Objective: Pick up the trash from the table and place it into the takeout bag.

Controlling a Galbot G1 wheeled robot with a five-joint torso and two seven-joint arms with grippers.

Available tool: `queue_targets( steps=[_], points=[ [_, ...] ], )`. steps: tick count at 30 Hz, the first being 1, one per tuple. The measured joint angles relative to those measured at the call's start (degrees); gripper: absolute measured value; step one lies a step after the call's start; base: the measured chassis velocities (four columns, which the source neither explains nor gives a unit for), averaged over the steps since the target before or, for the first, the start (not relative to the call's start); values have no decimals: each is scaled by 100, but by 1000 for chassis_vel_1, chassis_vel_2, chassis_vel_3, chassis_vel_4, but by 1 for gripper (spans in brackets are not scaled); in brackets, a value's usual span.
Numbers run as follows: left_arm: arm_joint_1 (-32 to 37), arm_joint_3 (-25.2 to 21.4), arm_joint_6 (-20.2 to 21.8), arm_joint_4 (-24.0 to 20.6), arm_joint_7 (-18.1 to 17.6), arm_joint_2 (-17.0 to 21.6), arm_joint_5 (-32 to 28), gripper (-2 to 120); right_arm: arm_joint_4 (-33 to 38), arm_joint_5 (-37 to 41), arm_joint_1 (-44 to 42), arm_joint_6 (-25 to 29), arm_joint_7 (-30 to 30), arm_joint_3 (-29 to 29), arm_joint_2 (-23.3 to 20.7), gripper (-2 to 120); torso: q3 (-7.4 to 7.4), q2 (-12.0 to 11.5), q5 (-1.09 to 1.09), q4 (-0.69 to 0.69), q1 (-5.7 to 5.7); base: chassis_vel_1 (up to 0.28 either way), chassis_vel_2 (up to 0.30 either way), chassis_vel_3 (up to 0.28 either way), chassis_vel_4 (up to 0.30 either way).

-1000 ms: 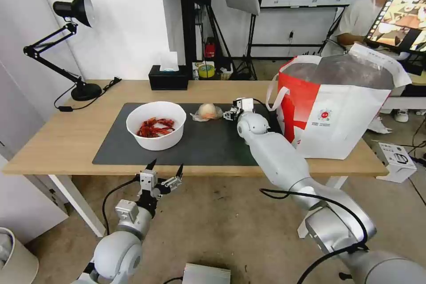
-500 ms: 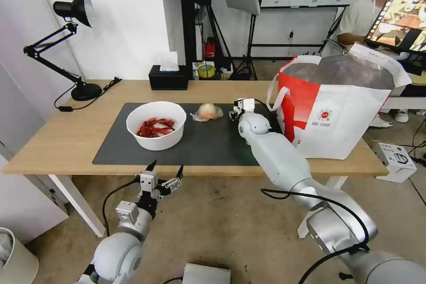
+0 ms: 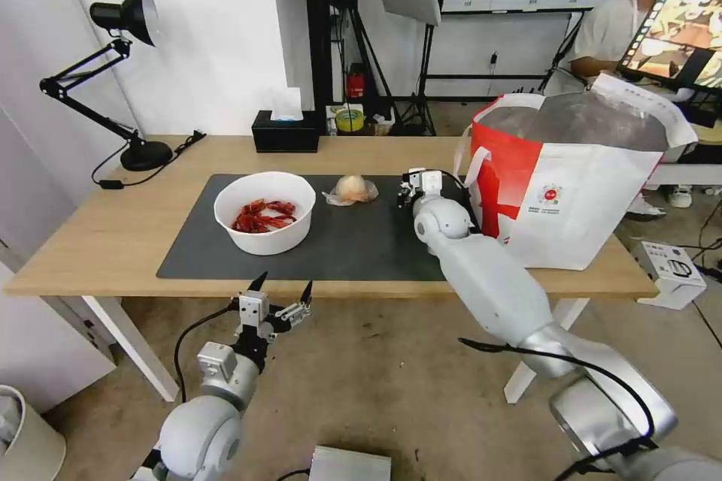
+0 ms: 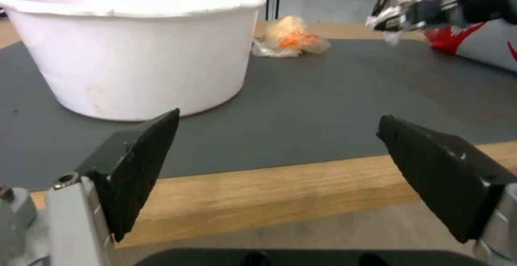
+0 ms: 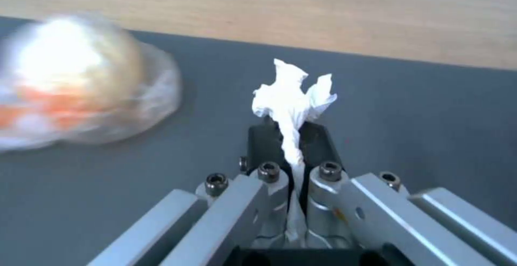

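The right gripper (image 5: 291, 153), at center frame in the head view beside the takeout bag (image 3: 571, 188), is pinching the paper wad (image 5: 293, 96) between closed fingers. The wad looks light, soft and crushable, so a pinch across its twisted middle should be holding. The left gripper (image 3: 280, 297), at lower left, is hanging spread apart just in front of the table (image 3: 98, 240) edge.

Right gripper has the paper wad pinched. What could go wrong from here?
1. The right gripper pinches only a thin strip of the paper wad; it might slip out before reaching the takeout bag.
2. The bag's loop handle hangs close to the right arm's wrist and may snag.
3. The plastic-wrapped lump lies nearby; a swing could knock it.
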Motion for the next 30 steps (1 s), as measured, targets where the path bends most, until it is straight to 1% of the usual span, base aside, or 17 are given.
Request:
queue_targets(
  steps=[1, 4, 5, 7, 8, 9, 12, 13, 14, 16, 17, 18, 20, 23, 24, 26, 30],
  points=[
    [0, 0, 0, 0, 0, 0, 0, 100, 0, 0, 0, 0, 0, 0, 0, 0, 0, 0, 0, 0, 0, 0, 0, 0, 0],
    [54, -38, -3, -31, 1, 1, 6, 100, 970, 63, -371, -72, 81, 23, -341, 0, 0, 0, 0, 1, -1, 0, 0, 0, 0],
    [54, -38, -3, -31, 1, 1, 6, 100, 970, 63, -371, -72, 81, 23, -341, 0, 0, 0, 0, 1, -1, 0, 0, 0, 0],
    [76, -69, -6, -59, 1, -2, 6, 100, 1675, 159, -655, -146, 123, 136, -581, 0, -1, 0, 0, 0, -1, 0, 0, 0, 0],
    [84, -84, -7, -73, 0, -2, 7, 100, 1906, 211, -730, -171, 150, 185, -658, 0, 0, 0, 0, 0, -1, 0, 0, 0, 0],
    [84, -84, -7, -73, 0, -2, 7, 100, 1906, 211, -730, -171, 150, 185, -658, 0, 0, 0, 0, 0, -1, 0, 0, 0, 0],
    [113, -126, -7, -123, -4, 1, 2, 100, 2786, 471, -908, -245, 280, 436, -962, 0, -1, 1, -1, 0, -1, 0, 0, 0, 0],
    [113, -126, -7, -123, -4, 1, 2, 100, 2786, 471, -908, -245, 280, 436, -962, 0, -1, 1, -1, 0, -1, 0, 0, 0, 0],
    [136, -138, -7, -146, -5, 2, 2, 100, 3105, 602, -920, -273, 341, 580, -1101, 0, -1, 1, 0, 0, -1, 0, 0, 0, 0],
    [141, -141, -7, -151, -6, 1, 2, 100, 3149, 618, -920, -275, 349, 604, -1121, 0, -1, 1, 0, 0, -1, 0, 0, 0, 0],
    [183, -160, -6, -189, -9, 0, 16, 100, 3521, 760, -841, -295, 423, 948, -1335, 0, -1, 2, 0, 0, -1, 0, 0, 0, 0],
    [217, -178, -3, -205, -14, -1, 33, 100, 3643, 789, -757, -300, 454, 1164, -1442, 0, -1, 2, 0, -1, -1, 0, 0, 0, 0],
    [240, -188, 0, -217, -14, -4, 43, 100, 3694, 823, -675, -304, 480, 1291, -1516, 0, -1, 1, 1, -1, -1, 0, 0, 0, 0],
    [301, -213, 2, -236, -17, -16, 64, 100, 3668, 1037, -356, -323, 631, 1549, -1915, 0, -1, 1, -1, 1, -1, 0, 0, 0, 0],
    [301, -213, 2, -236, -17, -16, 64, 100, 3668, 1037, -356, -323, 631, 1549, -1915, 0, -1, 1, -1, 1, -1, 0, 0, 0, 0],
    [328, -216, 2, -241, -17, -38, 64, 100, 3549, 1368, -185, -383, 798, 1624, -2260, 0, 0, 1, 0, 0, 0, 0, 0, 0, 0],
    [317, -211, 2, -242, -18, -41, 62, 100, 3431, 1700, -80, -467, 998, 1674, -2492, 0, -1, 2, 1, -2, 0, 0, 0, 0, 0]
  ],
)
